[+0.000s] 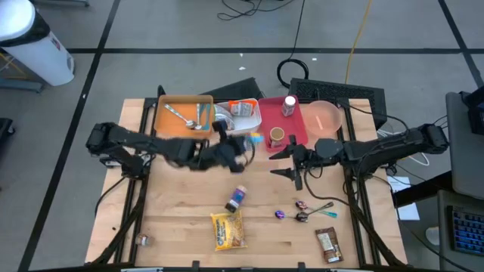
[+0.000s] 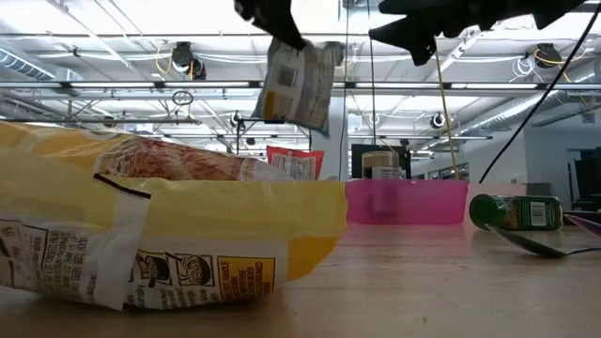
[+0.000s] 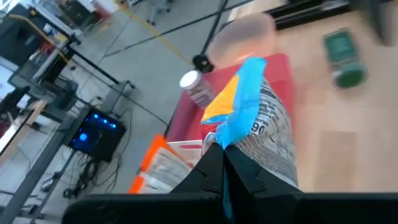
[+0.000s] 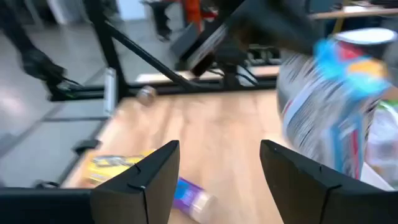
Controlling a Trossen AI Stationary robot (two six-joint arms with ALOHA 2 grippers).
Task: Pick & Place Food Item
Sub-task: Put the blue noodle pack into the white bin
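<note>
Left claw [image 3: 222,163]: pressed together on the top edge of a snack packet [image 3: 261,127], a silver pouch with blue and orange print. In the high view this claw sits near the middle of the surface, just in front of the trays.

Snack packet: off the surface, hanging below the left claw with its long axis running down from the pinch. The low view shows it well above the wood, swinging free, with nothing under it touching.

Right claw [image 4: 217,177]: spread, empty, its two fingers apart. In the high view it hovers just to the right of the packet, pointed toward it.

Key relation: the packet lies ahead of the right claw and off to one side of its open gap, not between its fingers. The left arm alone carries it; the right arm is near but apart.

Red tray [image 1: 305,134]: at the far side of the surface, behind the packet, with a small bottle [image 1: 290,105] and a cup [image 1: 277,136] standing in it.

Orange tray [image 1: 162,121]: to the left of the white bin [image 1: 253,125], holding cutlery.

Likely step: carrying the packet toward one of the trays behind it; which one cannot be told.

Risk: a pinch on one thin edge lets the pouch swing, so it may land tilted against the tray wall.

Other items: a yellow bag [image 1: 228,230] and a spice jar [image 1: 237,199] lie near the front of the surface, well apart from both claws.
</note>
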